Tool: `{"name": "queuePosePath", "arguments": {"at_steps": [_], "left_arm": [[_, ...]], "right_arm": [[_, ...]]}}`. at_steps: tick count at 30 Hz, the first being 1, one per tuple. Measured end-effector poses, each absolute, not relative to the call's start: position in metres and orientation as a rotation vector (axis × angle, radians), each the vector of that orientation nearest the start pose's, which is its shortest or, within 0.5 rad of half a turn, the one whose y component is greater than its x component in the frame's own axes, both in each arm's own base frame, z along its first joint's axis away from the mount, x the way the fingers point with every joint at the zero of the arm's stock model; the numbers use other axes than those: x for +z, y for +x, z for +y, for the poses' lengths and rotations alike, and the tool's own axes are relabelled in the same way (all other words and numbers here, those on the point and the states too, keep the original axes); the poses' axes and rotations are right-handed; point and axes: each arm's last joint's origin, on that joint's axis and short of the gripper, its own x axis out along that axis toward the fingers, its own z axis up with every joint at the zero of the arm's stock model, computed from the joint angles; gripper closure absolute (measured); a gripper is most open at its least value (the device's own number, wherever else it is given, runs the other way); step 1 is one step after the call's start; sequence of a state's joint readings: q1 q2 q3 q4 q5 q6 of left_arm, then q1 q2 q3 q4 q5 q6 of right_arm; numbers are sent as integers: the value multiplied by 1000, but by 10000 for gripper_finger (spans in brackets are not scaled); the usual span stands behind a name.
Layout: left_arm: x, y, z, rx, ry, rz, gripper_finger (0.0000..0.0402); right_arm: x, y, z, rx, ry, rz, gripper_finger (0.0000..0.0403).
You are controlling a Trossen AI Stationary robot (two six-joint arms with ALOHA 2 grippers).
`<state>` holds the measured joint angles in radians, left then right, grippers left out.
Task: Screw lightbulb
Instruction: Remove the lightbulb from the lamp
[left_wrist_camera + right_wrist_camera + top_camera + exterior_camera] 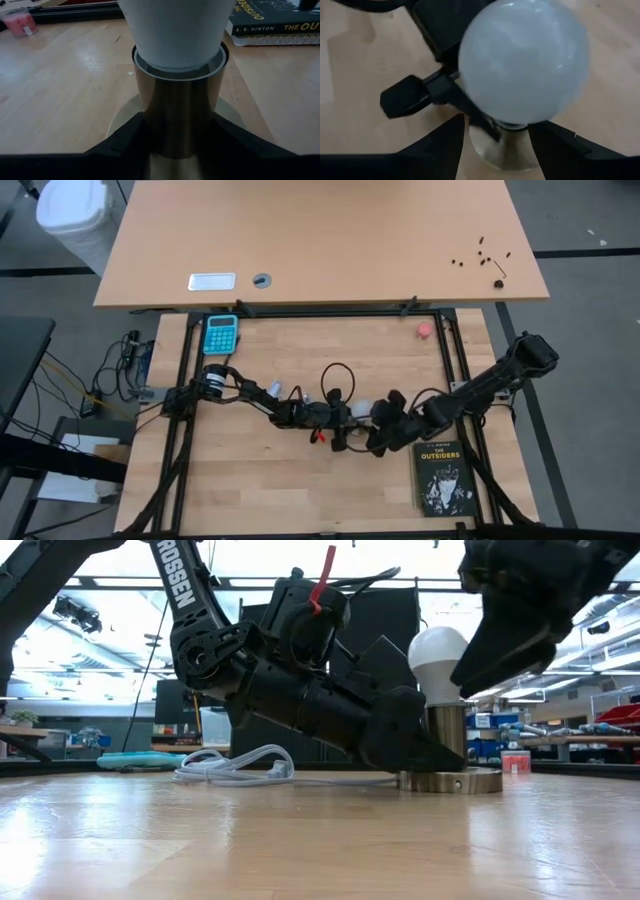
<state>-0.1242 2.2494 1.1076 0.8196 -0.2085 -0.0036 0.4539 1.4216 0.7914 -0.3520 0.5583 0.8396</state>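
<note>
The lightbulb (438,652) is being seated upright in the socket (447,745) mid-table; the socket stem is being clamped by the left gripper (177,145); the bulb is being straddled, contact indeterminate, by the part-open right gripper (496,145).

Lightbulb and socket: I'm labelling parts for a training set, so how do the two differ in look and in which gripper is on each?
The lightbulb is frosted white and rounded; the socket is a brassy metal cylinder on a flat disc. The right gripper brackets the lightbulb from above; the left gripper clamps the socket low down. Both stand upright, lightbulb seated in socket.
</note>
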Motion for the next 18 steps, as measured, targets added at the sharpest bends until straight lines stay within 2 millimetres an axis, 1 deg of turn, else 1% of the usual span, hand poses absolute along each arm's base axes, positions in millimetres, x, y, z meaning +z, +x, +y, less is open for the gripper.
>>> {"name": "queuePosePath", "arguments": {"at_steps": [5,9,11,13,15,16,18], "left_arm": [[81,431,-48,87,50,318,208],[81,431,-47,97,48,318,208],[81,431,-45,100,50,319,208],[81,431,-48,81,56,319,208],[81,431,-50,65,56,320,208],[81,431,-50,63,55,320,208],[81,431,-49,66,54,320,208]], "right_arm": [[192,249,92,-483,309,738,173],[189,243,86,-590,344,752,173],[186,235,81,-688,365,788,173],[179,221,74,-829,375,850,173],[178,210,72,-933,412,879,173],[178,205,73,-959,419,907,173],[177,205,79,-920,433,916,173]]}}
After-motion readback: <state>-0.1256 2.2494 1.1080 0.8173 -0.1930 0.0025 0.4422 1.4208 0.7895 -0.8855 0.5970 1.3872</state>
